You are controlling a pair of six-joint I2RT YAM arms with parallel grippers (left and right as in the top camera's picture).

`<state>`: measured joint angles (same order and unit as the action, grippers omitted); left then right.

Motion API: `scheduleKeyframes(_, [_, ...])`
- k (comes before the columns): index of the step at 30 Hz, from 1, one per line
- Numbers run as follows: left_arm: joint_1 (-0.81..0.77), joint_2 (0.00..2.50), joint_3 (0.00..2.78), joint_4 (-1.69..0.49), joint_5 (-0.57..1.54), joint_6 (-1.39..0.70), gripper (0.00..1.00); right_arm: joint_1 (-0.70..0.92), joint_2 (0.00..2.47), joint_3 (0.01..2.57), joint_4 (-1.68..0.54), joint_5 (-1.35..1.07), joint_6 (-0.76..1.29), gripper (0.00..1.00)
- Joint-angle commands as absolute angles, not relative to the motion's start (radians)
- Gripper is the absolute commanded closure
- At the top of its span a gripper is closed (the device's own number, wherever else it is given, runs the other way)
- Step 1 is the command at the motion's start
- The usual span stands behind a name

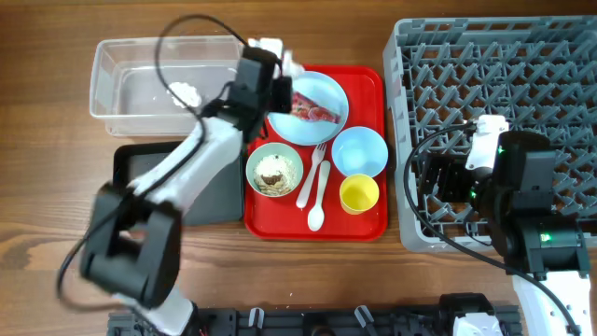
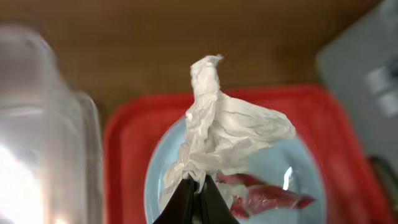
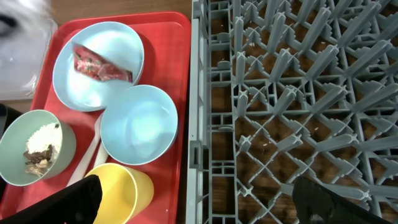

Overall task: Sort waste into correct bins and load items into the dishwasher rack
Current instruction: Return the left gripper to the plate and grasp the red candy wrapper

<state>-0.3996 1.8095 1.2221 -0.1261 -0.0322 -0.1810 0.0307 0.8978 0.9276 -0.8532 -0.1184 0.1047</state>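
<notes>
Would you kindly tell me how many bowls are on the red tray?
2. The pale green bowl, holding food scraps, sits by the red tray's left edge; the empty light blue bowl sits to its right, just beyond the yellow cup.

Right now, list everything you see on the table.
tub: one, clear, far left
wad: one, white, in tub
black tray: one, left
red tray: one, centre
plate: one, blue, red tray
wrapper: one, red, on plate
blue bowl: one, red tray
green bowl: one, red tray, holds scraps
cup: one, yellow, red tray
fork: one, white, red tray
spoon: one, white, red tray
rack: one, grey, right
tissue: one, white, left claw
left claw: shut on tissue
right claw: open, over rack
</notes>
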Motion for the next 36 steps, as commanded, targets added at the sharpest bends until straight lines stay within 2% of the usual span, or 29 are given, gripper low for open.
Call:
scheduleKeyframes(1, [-0.318, 1.657, 1.225, -0.127, -0.111, -0.179, 0.95, 0.028, 0.898, 0.950, -0.854, -0.112, 0.115, 0.00])
scheduleKeyframes(5, [-0.143, 1.685, 1.224, -0.203, -0.115, -0.194, 0.95, 0.028, 0.898, 0.950, -0.854, -0.112, 0.115, 0.00])
scheduleKeyframes(6, [-0.121, 1.695, 1.224, -0.219, -0.114, -0.194, 0.89, 0.028, 0.898, 0.950, -0.853, -0.112, 0.115, 0.00])
scheduleKeyframes(7, [-0.096, 1.708, 1.224, -0.239, -0.114, -0.194, 0.76, 0.028, 0.898, 0.950, -0.853, -0.112, 0.115, 0.00])
scheduleKeyframes(8, [-0.084, 1.711, 1.224, -0.247, -0.113, -0.194, 0.58, 0.028, 0.898, 0.950, -0.853, -0.112, 0.115, 0.00])
scheduleKeyframes(10, [-0.083, 1.707, 1.224, -0.248, -0.106, -0.195, 0.51, 0.028, 0.898, 0.950, -0.853, -0.112, 0.115, 0.00])
scheduleKeyframes(13, [-0.141, 1.681, 1.224, -0.248, -0.001, -0.228, 0.50, 0.028, 0.898, 0.950, -0.852, -0.112, 0.115, 0.00])
scheduleKeyframes(16, [-0.231, 1.682, 1.224, -0.248, 0.003, -0.273, 0.48, 0.028, 0.898, 0.950, -0.852, -0.112, 0.115, 0.00])
scheduleKeyframes(19, [-0.346, 1.704, 1.224, -0.236, -0.006, -0.266, 0.31, 0.028, 0.898, 0.950, -0.852, -0.112, 0.115, 0.00])
scheduleKeyframes(21, [-0.400, 1.746, 1.224, -0.215, -0.048, -0.265, 0.24, 0.028, 0.898, 0.950, -0.853, -0.112, 0.115, 0.00])
scheduleKeyframes(28, [-0.442, 1.930, 1.224, -0.144, -0.035, -0.266, 0.16, 0.028, 0.898, 0.950, -0.854, -0.113, 0.115, 0.00])
scheduleKeyframes(33, [-0.448, 2.006, 1.224, -0.120, 0.003, -0.265, 0.16, 0.028, 0.898, 0.950, -0.853, -0.113, 0.115, 0.00])
scheduleKeyframes(36, [-0.453, 2.023, 1.224, -0.119, 0.004, -0.265, 0.20, 0.028, 0.898, 0.950, -0.853, -0.113, 0.115, 0.00])
